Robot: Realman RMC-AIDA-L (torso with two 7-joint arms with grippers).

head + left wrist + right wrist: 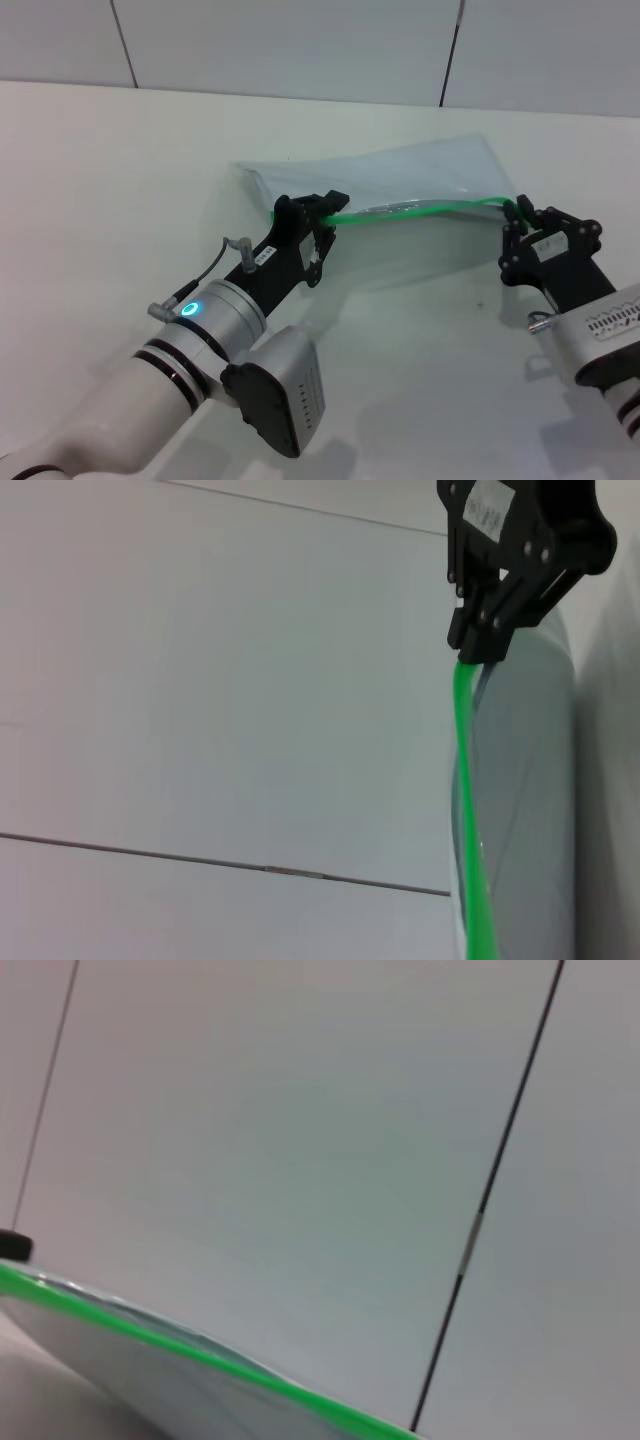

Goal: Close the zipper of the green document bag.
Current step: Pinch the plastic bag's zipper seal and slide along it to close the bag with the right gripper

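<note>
Your left gripper (322, 212) and right gripper (520, 215) each clamp an end of the thin bright-green zipper (420, 209). The translucent pale blue-grey plastic document bag (400, 175) hangs slightly slack between them, long axis left-right; slider not discernible.

A: Where does the head view look from?

B: From high up, forward and down over the white bench (120, 180), both arms reaching in from the near edge and the panelled wall (300, 45) past the far edge.

A: And the wrist views?

B: Both sit low and close, looking along the zipper (420, 210) toward that wall (its seams show in each). The left wrist view faces the right gripper (480, 645) at the strip's other end; all three views share the green strip.
</note>
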